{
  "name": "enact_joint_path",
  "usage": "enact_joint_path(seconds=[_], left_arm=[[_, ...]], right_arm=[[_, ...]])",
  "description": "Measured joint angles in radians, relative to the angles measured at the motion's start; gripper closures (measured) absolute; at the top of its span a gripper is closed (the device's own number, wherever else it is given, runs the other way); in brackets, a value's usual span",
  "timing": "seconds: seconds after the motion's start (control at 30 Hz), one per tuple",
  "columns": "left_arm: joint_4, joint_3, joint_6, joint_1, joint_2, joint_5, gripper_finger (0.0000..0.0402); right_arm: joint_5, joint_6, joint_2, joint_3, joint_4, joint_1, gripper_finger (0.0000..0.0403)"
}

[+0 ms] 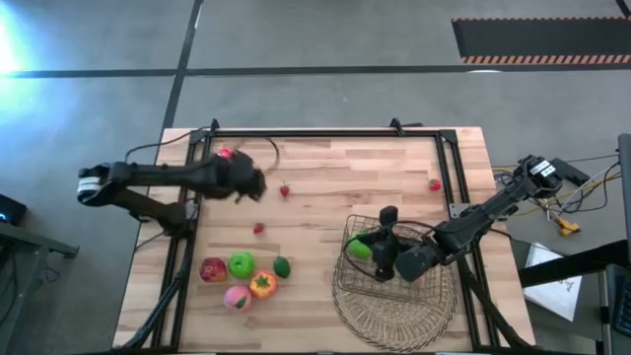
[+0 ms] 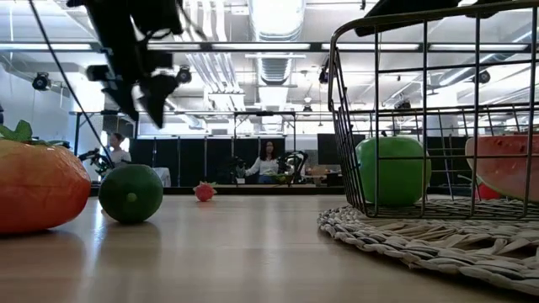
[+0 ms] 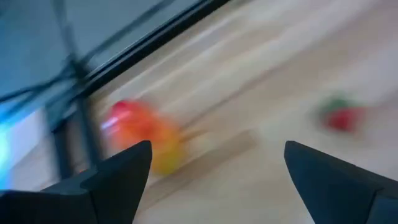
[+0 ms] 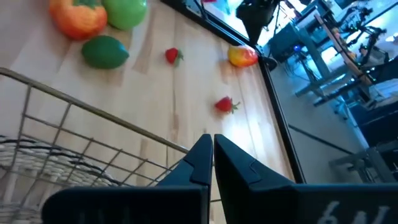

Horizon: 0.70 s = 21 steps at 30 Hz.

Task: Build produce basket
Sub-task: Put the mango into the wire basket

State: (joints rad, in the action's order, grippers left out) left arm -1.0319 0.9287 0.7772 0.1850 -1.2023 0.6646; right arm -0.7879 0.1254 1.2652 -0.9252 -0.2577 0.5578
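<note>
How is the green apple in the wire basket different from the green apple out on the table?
The round green apple in the copper wire basket sits beside a watermelon slice inside the basket, on the woven straw mat. The round green apple on the wooden table lies on bare wood, crowded by red, pink and orange toy fruits, still unpacked. Both are round, green and much the same size.

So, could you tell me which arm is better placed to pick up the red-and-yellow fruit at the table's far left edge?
Left. The left gripper hangs open beside that fruit, while the right gripper is shut over the basket.
</note>
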Motion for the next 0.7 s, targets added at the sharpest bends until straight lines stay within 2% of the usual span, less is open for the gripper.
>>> enact_joint_path(seconds=[0.1,0.27,0.4,0.6,0.7], left_arm=[[-0.064,-0.001,-0.002,0.14,0.025,-0.016,0.0052],[-0.049,-0.005,-0.054,0.304,0.04,-0.134,0.0052],[-0.012,-0.022,-0.04,0.363,0.022,-0.163,0.0052],[0.172,-0.101,0.0,0.421,-0.015,-0.23,0.0052],[0.197,-0.135,0.044,0.447,-0.041,-0.23,0.0052]], right_arm=[[0.001,0.005,0.0,0.004,0.001,-0.002,0.0394],[0.0,0.006,0.0,0.009,0.001,0.0,0.0394],[0.001,0.006,0.0,0.012,0.001,0.0,0.0394],[0.001,0.006,0.0,0.013,0.001,0.0,0.0394],[0.001,0.006,0.0,0.013,0.001,0.007,0.0394]])
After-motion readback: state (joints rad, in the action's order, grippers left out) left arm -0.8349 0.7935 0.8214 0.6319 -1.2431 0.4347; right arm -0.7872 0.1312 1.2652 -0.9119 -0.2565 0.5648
